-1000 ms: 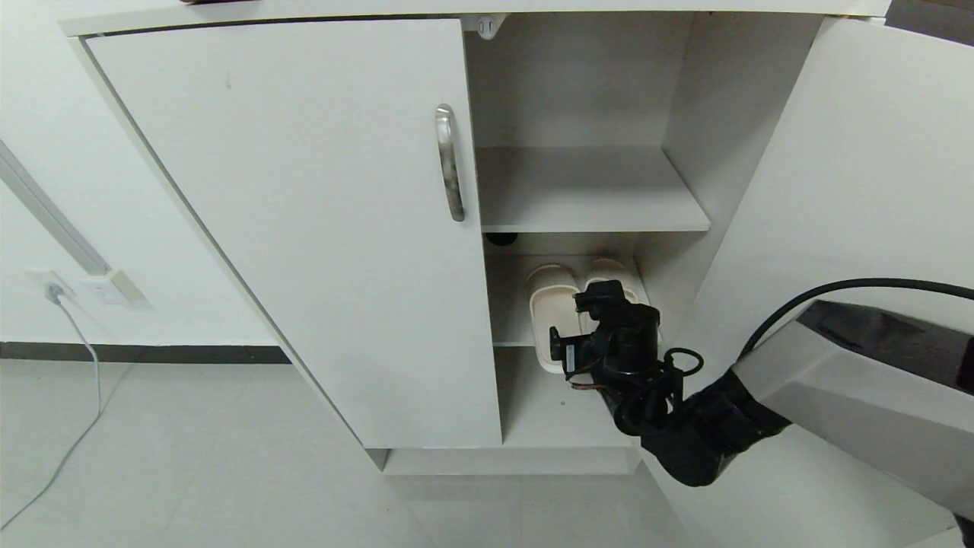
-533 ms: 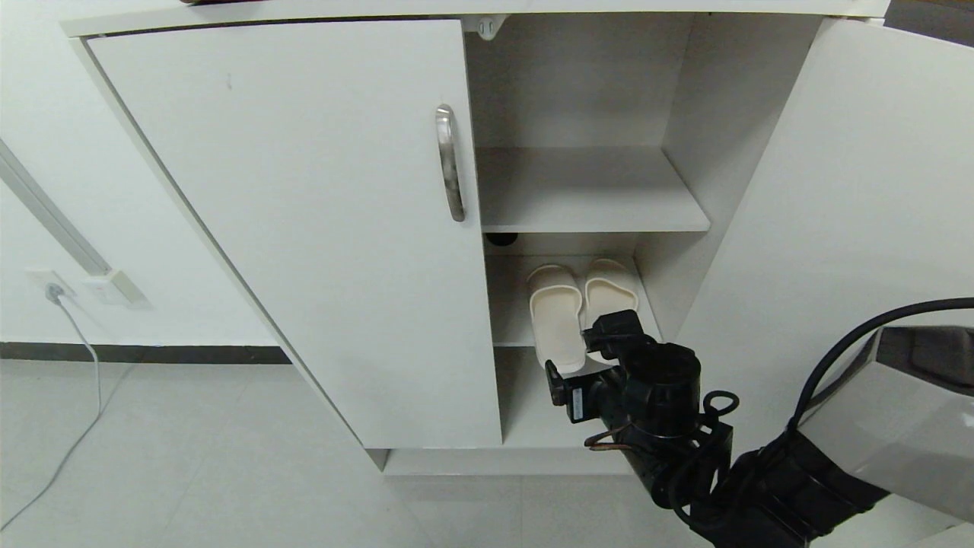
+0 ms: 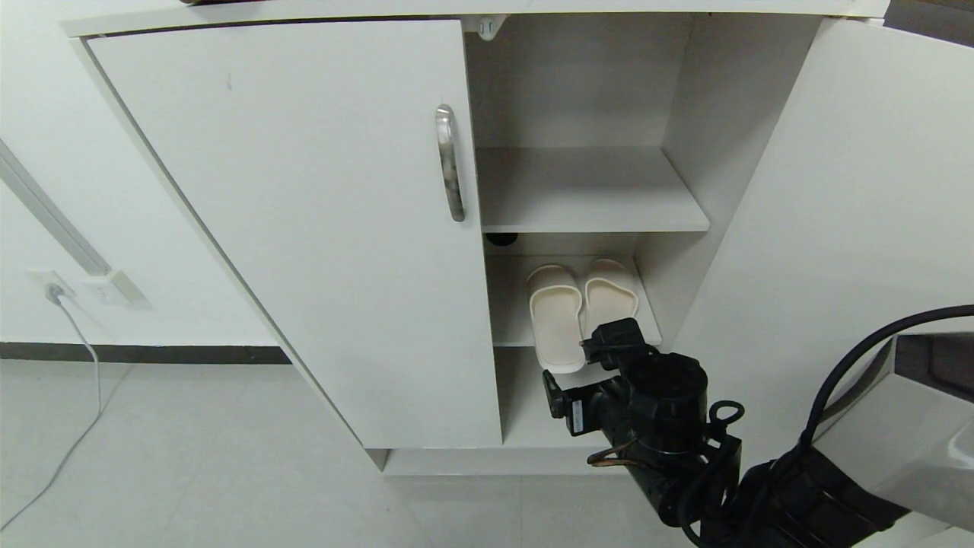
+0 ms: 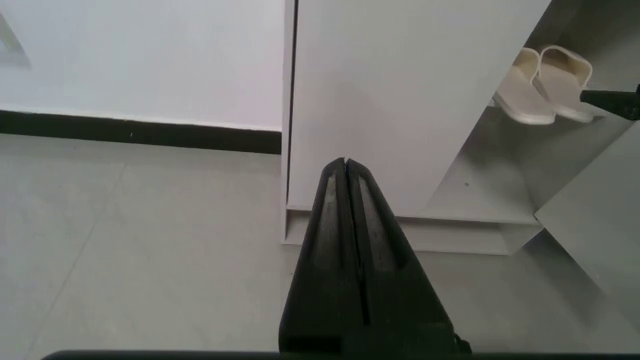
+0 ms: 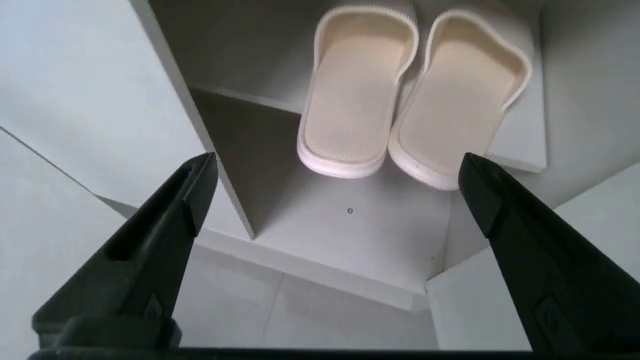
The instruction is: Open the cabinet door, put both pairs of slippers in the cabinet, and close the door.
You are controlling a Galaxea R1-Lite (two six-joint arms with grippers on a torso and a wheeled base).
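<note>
Since the right cabinet door [image 3: 837,190] stood swung wide at the right of the head view and one pair of slippers [image 3: 582,308] lay side by side on the lower shelf [image 3: 506,304] at frame centre, the task looked roughly half done: a second pair and the closing of the door were, by my judgement, left. The left door [image 3: 304,228], a flat white matte panel, was shut at centre-left, with its arched brushed-metal handle [image 3: 450,164]. Just below the slippers, the right claw [image 3: 584,367] hung spread and held nothing.

From the left wrist view, the left claw [image 4: 345,170] was pressed together, empty, over pale glossy floor tiles [image 4: 130,250]. The slippers [image 4: 545,85] showed farther off inside the cabinet.

From the right wrist view, the right claw [image 5: 337,168] gaped wide, its dark wedge-shaped fingers [image 5: 170,240] apart from the slippers [image 5: 415,95]. These were cream, moulded in one smooth rounded piece, seemingly soft foam, with finely stippled footbeds. Their heels overhung the shelf's front edge [image 5: 250,100]. The shelf boards were plain white laminate with square-cut edges.
</note>
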